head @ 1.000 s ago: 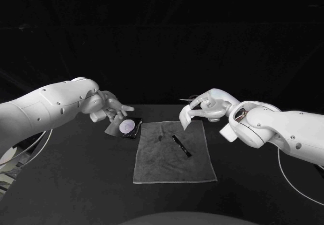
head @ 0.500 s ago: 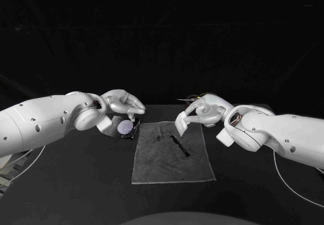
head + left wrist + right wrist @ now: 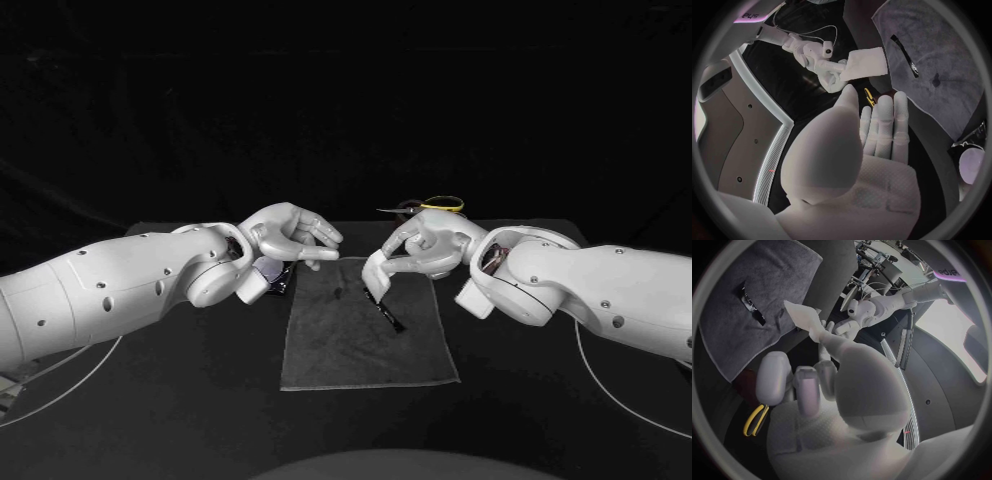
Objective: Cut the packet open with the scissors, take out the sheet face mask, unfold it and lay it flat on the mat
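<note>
We read this as the point where unfolding begins. Our right hand (image 3: 426,243) pinches the folded sheet mask (image 3: 378,277) by its upper edge. The white wad therefore hangs free well above the grey mat (image 3: 346,345), where it must end up. Our left hand (image 3: 289,235) holds nothing, its fingers loosely apart. It hovers close beside the mask, well placed, we judge, to take a second edge and draw the folds open.

The opened packet (image 3: 268,274) lies on the black table (image 3: 173,400) by the mat's far left corner, partly hidden beneath the left wrist and out of the way. A thin black strip (image 3: 387,312) (likely the packet's cut-off top) rests on the mat below the mask and may want clearing first. The yellow-handled scissors (image 3: 437,204) lie behind the right hand, and we judge their work done.
</note>
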{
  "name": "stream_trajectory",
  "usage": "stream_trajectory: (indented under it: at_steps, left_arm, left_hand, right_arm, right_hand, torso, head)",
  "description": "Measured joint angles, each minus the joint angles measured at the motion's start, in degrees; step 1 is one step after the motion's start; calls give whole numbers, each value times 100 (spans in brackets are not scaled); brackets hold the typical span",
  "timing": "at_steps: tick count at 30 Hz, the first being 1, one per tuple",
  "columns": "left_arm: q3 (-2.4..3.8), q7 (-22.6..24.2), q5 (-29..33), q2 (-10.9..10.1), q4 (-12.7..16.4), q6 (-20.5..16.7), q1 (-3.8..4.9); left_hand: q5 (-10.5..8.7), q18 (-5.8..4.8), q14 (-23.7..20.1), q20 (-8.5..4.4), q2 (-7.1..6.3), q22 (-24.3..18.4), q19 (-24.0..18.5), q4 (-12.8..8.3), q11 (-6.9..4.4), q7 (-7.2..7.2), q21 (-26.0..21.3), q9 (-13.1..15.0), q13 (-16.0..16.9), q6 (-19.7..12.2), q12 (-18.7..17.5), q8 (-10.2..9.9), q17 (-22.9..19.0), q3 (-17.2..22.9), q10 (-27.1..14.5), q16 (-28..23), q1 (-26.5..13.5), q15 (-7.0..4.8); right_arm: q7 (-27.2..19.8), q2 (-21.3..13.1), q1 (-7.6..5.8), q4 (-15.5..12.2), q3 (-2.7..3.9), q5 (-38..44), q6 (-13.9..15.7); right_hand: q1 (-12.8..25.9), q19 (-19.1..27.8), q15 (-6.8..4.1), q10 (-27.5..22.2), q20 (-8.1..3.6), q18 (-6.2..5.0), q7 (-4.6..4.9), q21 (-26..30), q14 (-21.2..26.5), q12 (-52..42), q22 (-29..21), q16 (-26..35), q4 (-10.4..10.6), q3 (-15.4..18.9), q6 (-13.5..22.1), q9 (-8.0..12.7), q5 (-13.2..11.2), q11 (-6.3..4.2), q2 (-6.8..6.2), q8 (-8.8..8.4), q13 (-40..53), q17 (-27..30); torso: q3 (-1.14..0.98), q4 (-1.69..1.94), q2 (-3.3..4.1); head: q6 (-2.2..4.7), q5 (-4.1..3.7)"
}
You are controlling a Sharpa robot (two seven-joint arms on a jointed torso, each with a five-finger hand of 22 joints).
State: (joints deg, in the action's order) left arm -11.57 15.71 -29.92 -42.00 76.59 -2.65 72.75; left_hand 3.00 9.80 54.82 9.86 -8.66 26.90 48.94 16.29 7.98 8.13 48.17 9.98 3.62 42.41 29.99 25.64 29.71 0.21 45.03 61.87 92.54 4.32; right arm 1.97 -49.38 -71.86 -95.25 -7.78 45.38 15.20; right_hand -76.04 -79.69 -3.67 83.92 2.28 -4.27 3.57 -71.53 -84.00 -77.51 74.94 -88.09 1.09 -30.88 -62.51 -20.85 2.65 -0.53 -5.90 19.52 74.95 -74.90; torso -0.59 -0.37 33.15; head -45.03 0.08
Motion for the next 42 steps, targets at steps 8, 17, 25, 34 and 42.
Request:
stream_trajectory:
  at_steps: [8, 17, 25, 34, 42]
  left_arm:
    - [0, 84, -302, 231, -9, -154, -107]
    - [9, 97, -461, 307, 10, -179, -124]
    - [11, 84, -492, 292, 59, 12, -127]
    - [11, 80, -278, 285, -220, 58, -129]
    - [-1, 105, -905, 553, -507, -99, -129]
  left_hand:
    - [0, -4, -44, -2, -19, -14, 1, 7, -76, 12, -31, -39, 0, -44, -226, -128, -59, -165, -156, 63, -20, -94]
    - [0, -8, 39, -81, 16, -4, 82, 17, -110, 14, -32, -39, 0, -41, -316, -158, -82, -268, -133, 231, -55, -178]
    - [0, -11, 120, -84, 101, 47, 123, 6, -108, 5, -8, -22, 1, 180, -386, -158, -137, -435, 101, 351, -139, -175]
    - [0, -13, 28, -84, 471, 112, 124, -162, -40, 51, 75, -40, 1, 312, -589, -244, -301, -277, 292, 351, 341, -80]
    - [1, -17, 59, -84, 467, 247, 124, -242, -6, 74, 252, -83, 9, 432, -670, -315, -414, -77, 568, 351, 601, -49]
  right_arm:
    - [-22, 47, 2, -76, 0, 102, -170]
    - [-55, 89, 2, -97, 0, 197, -263]
    - [-74, 99, 2, -74, 0, 263, -291]
    - [-64, -137, 1, -76, 1, 376, -344]
    - [-56, -552, -36, -224, 1, 471, -418]
  right_hand:
    - [2, 0, -13, 0, 0, 0, 13, 1, -13, 0, 1, 8, 0, 0, 4, 0, -1, 0, 1, 0, -2, -1]
    - [26, 0, -13, 0, 0, 0, 23, 2, -13, 1, -2, 12, 0, 0, -2, 0, -2, 0, 24, -3, -4, -5]
    - [26, 0, -13, -1, 0, 0, 10, 2, -13, 1, -3, -6, 0, 1, -14, 0, -3, 1, 24, -16, 0, -6]
    - [26, 0, -12, -1, 0, 0, 6, 2, -12, 2, 0, -5, -24, -11, -14, 0, -14, 1, 24, 19, 0, -5]
    - [26, 0, -11, -1, 0, 0, -2, 2, -12, 2, 1, -4, -25, -10, -4, 0, -15, 1, 23, 21, -2, 0]
  torso:
    - [-2, 0, 2]
    - [-2, 4, 1]
    - [-2, 7, -1]
    - [-1, 7, -6]
    - [-7, -4, -2]
  head:
    - [-23, 0]
    - [-46, 4]
    - [-63, -5]
    - [-75, -19]
    - [-110, -51]
